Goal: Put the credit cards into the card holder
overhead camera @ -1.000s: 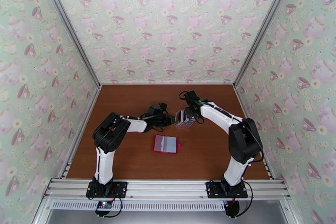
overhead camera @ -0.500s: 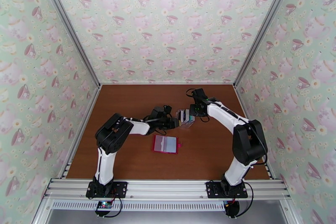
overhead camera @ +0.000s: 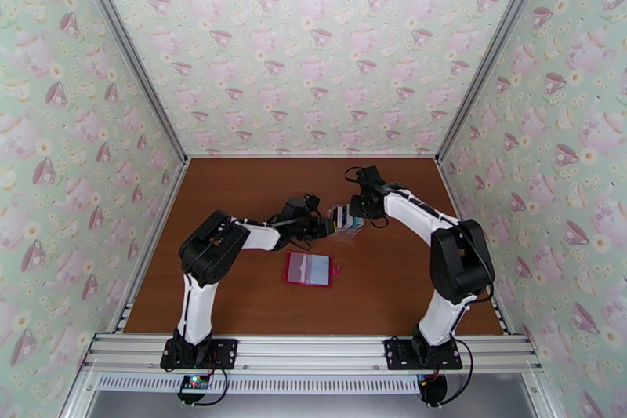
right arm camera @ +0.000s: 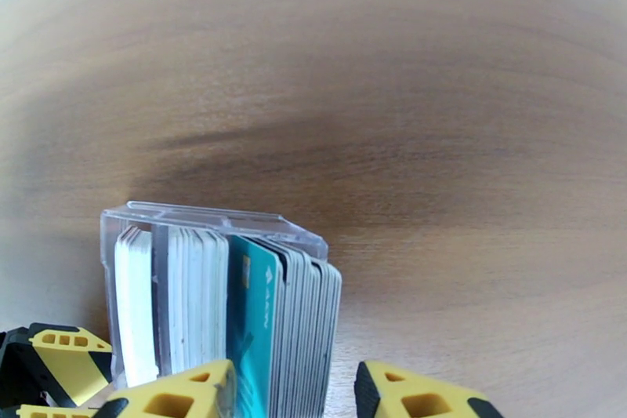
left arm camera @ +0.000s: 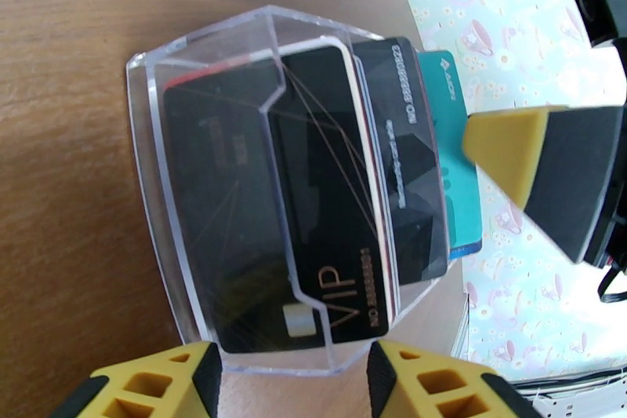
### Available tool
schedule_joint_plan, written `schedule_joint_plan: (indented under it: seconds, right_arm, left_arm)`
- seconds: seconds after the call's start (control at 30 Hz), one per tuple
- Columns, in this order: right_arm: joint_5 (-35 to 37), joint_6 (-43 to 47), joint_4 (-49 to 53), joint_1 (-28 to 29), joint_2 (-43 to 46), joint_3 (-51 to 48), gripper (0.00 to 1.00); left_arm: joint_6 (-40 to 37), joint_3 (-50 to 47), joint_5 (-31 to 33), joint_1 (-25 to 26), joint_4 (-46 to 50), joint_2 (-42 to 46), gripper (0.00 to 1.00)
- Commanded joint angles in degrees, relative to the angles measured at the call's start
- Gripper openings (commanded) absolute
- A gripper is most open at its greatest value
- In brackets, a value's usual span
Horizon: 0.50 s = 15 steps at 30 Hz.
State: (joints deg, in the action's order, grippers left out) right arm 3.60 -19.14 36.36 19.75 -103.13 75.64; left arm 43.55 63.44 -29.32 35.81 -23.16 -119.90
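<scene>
Step in hand: card extraction. The credit cards (right arm camera: 259, 310) stand upright in the clear rack (left arm camera: 145, 176). The card holder (overhead camera: 309, 269) lies open, apart from the rack, nearer the bases. The right gripper (right arm camera: 294, 388) straddles the teal and dark cards, jaws apart. The left gripper (left arm camera: 290, 368) brackets the rack's edge; whether it clamps cannot be told. Next move: pinch one card only and lift it straight out.

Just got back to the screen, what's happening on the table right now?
Both arms are at the clear rack mid-table, which holds the credit cards upright. The left claw sits at the rack's edge, jaws apart. The right claw straddles the teal card and the cards beside it. Whether either is gripping, I can't tell. The card holder lies open nearer the bases.
</scene>
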Motion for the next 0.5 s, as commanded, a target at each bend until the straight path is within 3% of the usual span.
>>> schedule_joint_plan:
  seconds: [0.0,0.47]
  right_arm:
    - [-4.0,-1.2,-1.1,-1.1,-1.2,0.2,0.47]
    - [-14.4,-1.4,-3.0,-1.3,-4.5,-0.1,0.41]
  left_arm:
    - [0.3,2.2,2.6,-0.6,1.3,-2.8,0.54]
    - [-6.3,4.9,6.7,-1.0,14.7,-0.8,0.51]
